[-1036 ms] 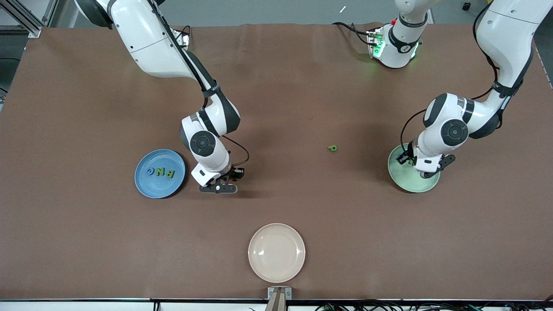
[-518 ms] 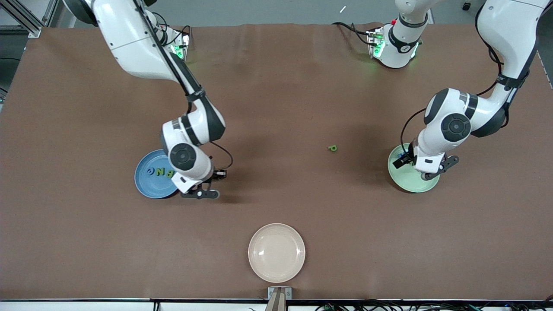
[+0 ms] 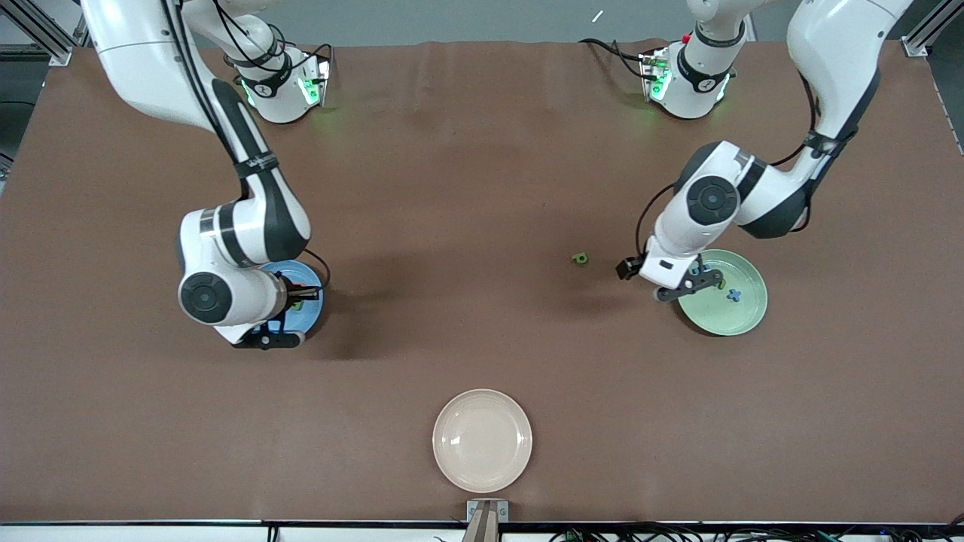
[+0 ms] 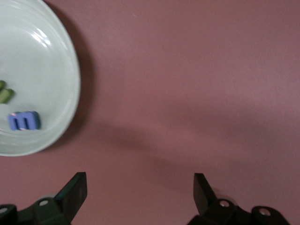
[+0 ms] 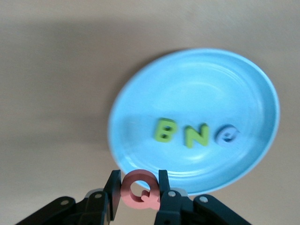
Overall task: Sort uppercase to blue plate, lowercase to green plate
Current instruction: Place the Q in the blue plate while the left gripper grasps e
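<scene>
A pink foam Q (image 5: 139,190) is pinched between the fingers of the right claw (image 5: 138,199), held over the rim of the glossy blue plate (image 5: 234,84) toward the right arm's end of the brown bench (image 3: 482,188). In the right wrist view, a green B (image 5: 165,130), a green N (image 5: 197,135) and a blue O (image 5: 227,136) are seen lying in a row on that plate; in the front view they are almost wholly hidden by the arm. The left claw (image 4: 140,197) is spread wide and empty over bare bench just beside the pale green plate (image 3: 742,320). On this plate a blue m (image 4: 23,120) and part of a green letter (image 4: 4,93) are shown by the left wrist view, while a blue x (image 3: 733,295) is caught from the front. A green p (image 3: 578,258) lies alone on the bench, toward the middle from the green plate. A cream plate (image 3: 482,439) sits nearest the front camera.
</scene>
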Action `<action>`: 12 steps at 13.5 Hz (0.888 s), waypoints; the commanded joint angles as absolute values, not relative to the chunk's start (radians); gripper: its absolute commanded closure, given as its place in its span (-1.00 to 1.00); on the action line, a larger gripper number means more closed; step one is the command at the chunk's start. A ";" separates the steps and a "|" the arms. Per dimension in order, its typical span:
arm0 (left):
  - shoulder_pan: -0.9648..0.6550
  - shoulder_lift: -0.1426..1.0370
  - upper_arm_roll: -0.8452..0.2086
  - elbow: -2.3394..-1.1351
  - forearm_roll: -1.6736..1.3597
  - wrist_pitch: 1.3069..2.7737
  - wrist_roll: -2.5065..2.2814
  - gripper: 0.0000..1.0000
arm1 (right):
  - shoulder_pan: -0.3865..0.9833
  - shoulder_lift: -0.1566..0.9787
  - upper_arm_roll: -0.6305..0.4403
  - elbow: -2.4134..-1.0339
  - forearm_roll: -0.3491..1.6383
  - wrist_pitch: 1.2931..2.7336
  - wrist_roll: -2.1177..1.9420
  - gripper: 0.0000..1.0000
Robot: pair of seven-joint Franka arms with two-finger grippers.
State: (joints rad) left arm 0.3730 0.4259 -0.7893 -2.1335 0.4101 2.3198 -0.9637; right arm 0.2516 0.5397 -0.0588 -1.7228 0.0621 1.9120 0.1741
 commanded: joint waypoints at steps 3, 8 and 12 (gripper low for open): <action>0.308 0.506 -0.793 -2.099 0.431 2.352 -0.948 -0.99 | 0.192 0.525 -0.043 -1.827 0.067 1.956 0.170 0.95; 0.232 0.549 -0.788 -2.097 0.454 2.390 -0.919 -0.99 | 0.198 0.502 -0.040 -1.940 0.071 2.109 0.170 0.95; 0.210 0.592 -0.787 -2.103 0.517 2.404 -0.931 -0.99 | 0.198 0.471 -0.040 -2.000 0.071 2.163 0.172 0.95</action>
State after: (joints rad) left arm 0.2183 0.5647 -0.7899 -2.1130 0.4825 2.3964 -0.9238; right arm 0.2080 0.5268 -0.0505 -1.9408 0.0630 2.1460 0.1699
